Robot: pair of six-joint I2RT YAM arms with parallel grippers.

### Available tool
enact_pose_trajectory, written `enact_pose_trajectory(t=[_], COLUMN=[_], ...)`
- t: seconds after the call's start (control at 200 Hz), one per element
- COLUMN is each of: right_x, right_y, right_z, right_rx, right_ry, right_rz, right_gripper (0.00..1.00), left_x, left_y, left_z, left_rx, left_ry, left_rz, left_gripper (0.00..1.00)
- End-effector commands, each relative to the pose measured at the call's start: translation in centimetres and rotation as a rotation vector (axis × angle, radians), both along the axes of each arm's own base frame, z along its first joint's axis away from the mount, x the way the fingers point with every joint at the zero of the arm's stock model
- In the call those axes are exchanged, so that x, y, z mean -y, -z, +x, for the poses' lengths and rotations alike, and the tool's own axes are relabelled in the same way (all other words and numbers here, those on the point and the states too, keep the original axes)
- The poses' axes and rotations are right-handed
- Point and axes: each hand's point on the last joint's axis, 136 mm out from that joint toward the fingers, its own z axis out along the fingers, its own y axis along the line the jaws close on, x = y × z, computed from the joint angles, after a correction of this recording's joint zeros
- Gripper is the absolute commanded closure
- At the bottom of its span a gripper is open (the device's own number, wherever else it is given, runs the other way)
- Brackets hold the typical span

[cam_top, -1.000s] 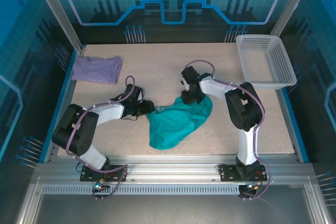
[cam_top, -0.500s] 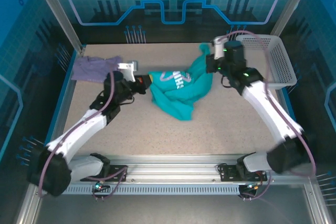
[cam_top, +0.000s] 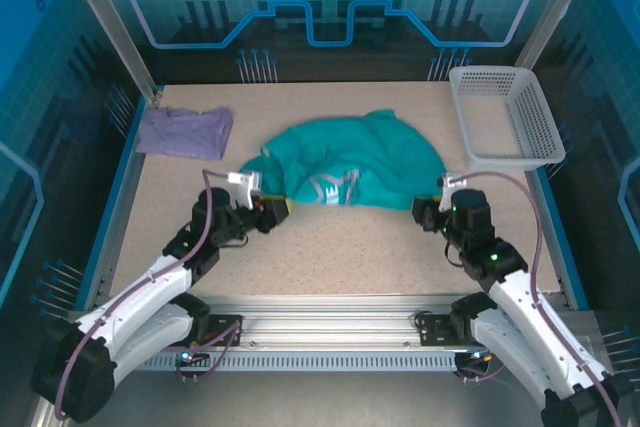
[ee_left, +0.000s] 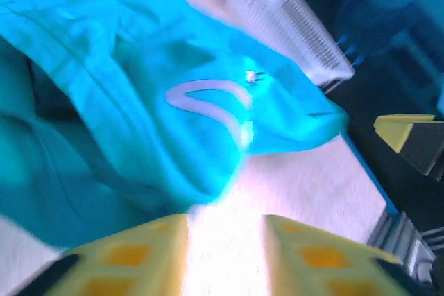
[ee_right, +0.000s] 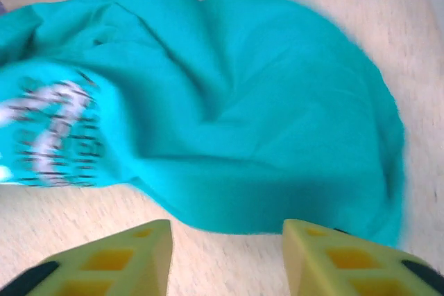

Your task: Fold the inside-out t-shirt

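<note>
The teal inside-out t-shirt (cam_top: 350, 159) is falling, spread wide and rumpled, over the middle of the table, with its white logo (cam_top: 330, 187) showing near the front edge. My left gripper (cam_top: 281, 208) sits at the shirt's near-left corner, jaws open over bare table (ee_left: 225, 254), with the shirt (ee_left: 132, 95) just ahead of the fingers. At the near-right edge my right gripper (cam_top: 421, 210) stands open (ee_right: 225, 258) with nothing between its fingers. There the shirt (ee_right: 243, 116) is just beyond the fingertips, its blurred logo (ee_right: 55, 129) at the left.
A lavender shirt (cam_top: 185, 132) lies crumpled at the far left corner. A white mesh basket (cam_top: 505, 115) stands at the far right and also appears in the left wrist view (ee_left: 284, 12). Bare tabletop (cam_top: 350, 247) stretches between the shirt and the arm bases.
Both grippers carried the shirt up and toward the back, then drew back toward the near side and opened. The shirt is now falling, spread wider than before.
</note>
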Motion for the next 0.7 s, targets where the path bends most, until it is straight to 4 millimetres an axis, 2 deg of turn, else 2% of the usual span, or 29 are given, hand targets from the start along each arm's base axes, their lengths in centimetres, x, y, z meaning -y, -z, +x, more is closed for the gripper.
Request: enact_pose_trajectory(t=[0.0,0.055,0.11,0.21,0.275,0.405,0.43,0.445,0.465,0.53,0.63,0.695], right_x=[-1.2,-2.7,-4.2,-6.7,-8.5,-11.7,-12.2,-12.7,-13.3,-14.6,-16.2,-16.9], right_y=[-0.4,-0.2,0.3,1.6,1.9,2.9,3.7,3.0,3.1,4.4,6.4,7.8], right_z=[-0.3,0.2,1.1,3.1,5.0,9.3,9.9,10.9,11.7,14.1,17.5,19.2], right_rx=[0.033,0.038,0.016,-0.078,-0.125,-0.168,-0.188,-0.173,-0.178,-0.222,-0.307,-0.352], right_ry=[-0.024,-0.077,-0.124,-0.181,-0.223,-0.268,-0.274,-0.275,-0.281,-0.281,-0.279,-0.275], right_rz=[0.105,0.132,0.135,0.055,0.009,-0.053,-0.06,-0.053,-0.052,-0.058,-0.072,-0.083], right_gripper=[0.45,0.43,0.42,0.4,0.39,0.38,0.38,0.38,0.38,0.37,0.37,0.37], left_x=[-0.8,-1.8,-3.2,-4.3,-4.5,-3.6,-3.5,-3.3,-3.2,-2.9,-2.0,-1.0], left_y=[1.5,1.5,1.2,0.8,1.8,4.3,4.7,5.0,5.3,6.6,8.6,9.5], left_z=[-1.9,-1.4,-0.2,2.5,4.5,9.0,9.8,10.3,10.9,12.8,14.7,15.3], left_rx=[-0.057,-0.047,-0.043,-0.091,-0.161,-0.281,-0.29,-0.296,-0.302,-0.333,-0.392,-0.423], left_ry=[-0.006,-0.07,-0.183,-0.29,-0.334,-0.324,-0.325,-0.324,-0.323,-0.323,-0.294,-0.259], left_rz=[0.021,0.042,0.055,0.126,0.192,0.219,0.225,0.23,0.234,0.237,0.231,0.207], left_gripper=[0.49,0.39,0.32,0.29,0.28,0.29,0.29,0.28,0.28,0.28,0.31,0.37])
